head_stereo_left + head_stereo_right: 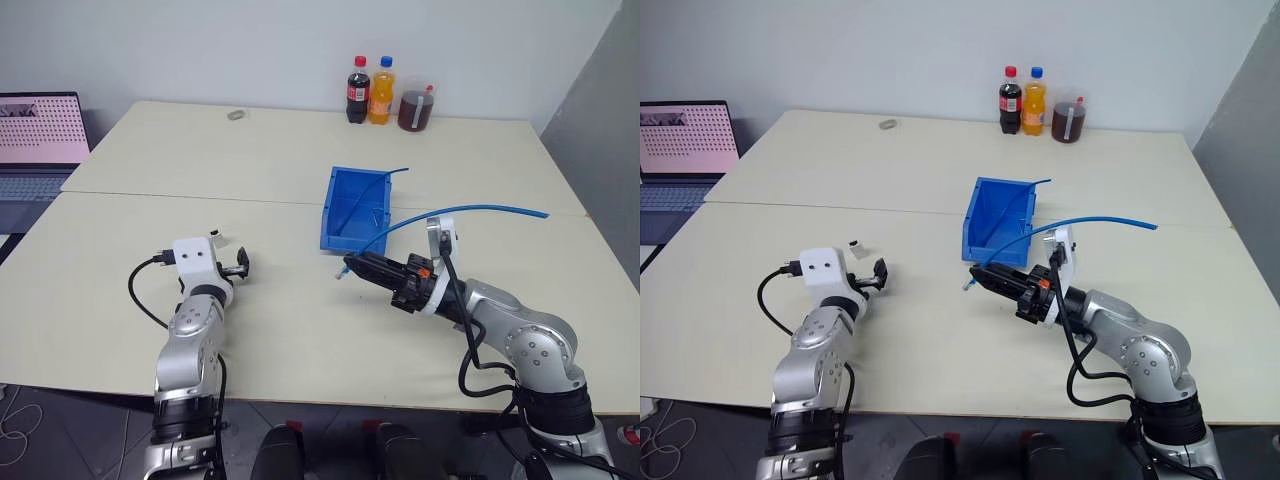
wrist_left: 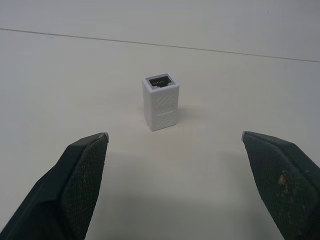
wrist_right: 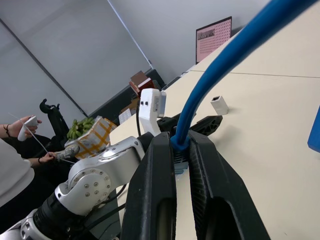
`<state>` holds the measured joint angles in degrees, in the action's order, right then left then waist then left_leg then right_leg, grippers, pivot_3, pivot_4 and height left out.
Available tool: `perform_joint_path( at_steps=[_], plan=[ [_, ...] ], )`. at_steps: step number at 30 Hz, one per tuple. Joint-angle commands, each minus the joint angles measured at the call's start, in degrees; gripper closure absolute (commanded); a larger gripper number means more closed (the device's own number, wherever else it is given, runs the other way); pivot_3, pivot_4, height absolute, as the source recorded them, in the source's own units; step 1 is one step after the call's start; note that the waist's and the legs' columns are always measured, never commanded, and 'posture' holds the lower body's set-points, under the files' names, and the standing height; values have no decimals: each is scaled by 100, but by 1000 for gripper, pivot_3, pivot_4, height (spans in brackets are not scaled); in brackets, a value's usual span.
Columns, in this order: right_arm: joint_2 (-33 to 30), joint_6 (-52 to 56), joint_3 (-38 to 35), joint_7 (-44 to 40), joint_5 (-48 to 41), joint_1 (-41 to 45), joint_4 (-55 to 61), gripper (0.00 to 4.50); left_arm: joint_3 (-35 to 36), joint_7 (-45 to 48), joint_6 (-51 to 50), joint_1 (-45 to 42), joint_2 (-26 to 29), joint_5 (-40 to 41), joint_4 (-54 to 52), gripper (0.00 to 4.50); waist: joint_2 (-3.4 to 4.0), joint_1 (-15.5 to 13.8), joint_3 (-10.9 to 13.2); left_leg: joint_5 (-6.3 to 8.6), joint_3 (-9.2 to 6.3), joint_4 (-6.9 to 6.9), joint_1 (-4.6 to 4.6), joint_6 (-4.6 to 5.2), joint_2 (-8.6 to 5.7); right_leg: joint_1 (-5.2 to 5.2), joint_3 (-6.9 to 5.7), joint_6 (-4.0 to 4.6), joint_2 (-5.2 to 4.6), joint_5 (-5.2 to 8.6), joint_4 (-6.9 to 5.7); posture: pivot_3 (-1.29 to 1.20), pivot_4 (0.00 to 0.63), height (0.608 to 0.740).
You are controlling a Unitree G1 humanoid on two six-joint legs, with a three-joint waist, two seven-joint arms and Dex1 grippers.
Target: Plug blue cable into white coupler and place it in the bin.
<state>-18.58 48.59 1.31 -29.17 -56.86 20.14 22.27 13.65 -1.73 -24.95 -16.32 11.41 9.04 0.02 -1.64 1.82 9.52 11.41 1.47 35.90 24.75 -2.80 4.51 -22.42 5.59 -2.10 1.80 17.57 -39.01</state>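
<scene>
Table (image 1: 300,160): pale top, carries everything listed.
Bin (image 1: 340,215): right of the tabletop's centre, upright.
Blue cable (image 1: 480,211): arcs above the table beside the bin.
Right gripper (image 1: 350,266): pinching the blue cable near its plug.
Left gripper (image 1: 240,264): fingers spread, nothing held.
White coupler (image 2: 160,101): on end, toward the near-left edge, just ahead of the left gripper.

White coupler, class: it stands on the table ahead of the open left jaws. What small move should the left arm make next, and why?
Probably ease the left gripper forward until its open jaws sit either side of the white coupler, then close. The coupler stands upright and untouched between and beyond the fingertips, while the right gripper already holds the blue cable, its plug pointing toward it.
</scene>
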Motion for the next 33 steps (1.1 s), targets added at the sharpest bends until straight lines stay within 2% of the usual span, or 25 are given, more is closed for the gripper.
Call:
perform_joint_path(
  at_steps=[1, 16, 19, 25, 33],
  plan=[
    [36, -113, -88, 28, 8, 65, 216, 4410, 180, -72, -72, -424, 127, 18, 317, 0, 0, 1, 0, 0, 0, 0, 0, 0, 1, 0, 0, -1, 1, 0, -1, 0, 150, 740],
    [43, -71, -74, 114, 20, 51, 266, 4411, 208, 25, 341, -1436, 456, -73, 1663, 0, -1, -3, 0, 0, 0, 1, 1, -1, 0, 1, -3, 0, 0, -2, -1, 0, 150, 740],
    [45, -62, -73, 126, 15, 50, 273, 4411, 203, 6, 380, -1537, 458, -67, 1809, 509, 0, -3, 0, 0, 0, 1, 1, -1, 0, 1, -3, 0, 0, -2, -1, 0, 150, 740],
    [44, -59, -66, 161, 14, 42, 289, 4411, 208, -28, 402, -1619, 472, -67, 1967, 1952, -1, -4, 0, 0, 0, 1, 1, -1, 0, 1, -3, 1, 0, -2, -1, 0, 150, 740],
    [73, -82, -47, 192, 39, 44, 276, 4411, 240, -144, 315, -1636, 529, -90, 2033, 3423, 0, -3, 0, -1, 0, 1, 1, -1, 0, 1, -3, 1, 0, -3, -1, 0, 150, 740]
  ],
)
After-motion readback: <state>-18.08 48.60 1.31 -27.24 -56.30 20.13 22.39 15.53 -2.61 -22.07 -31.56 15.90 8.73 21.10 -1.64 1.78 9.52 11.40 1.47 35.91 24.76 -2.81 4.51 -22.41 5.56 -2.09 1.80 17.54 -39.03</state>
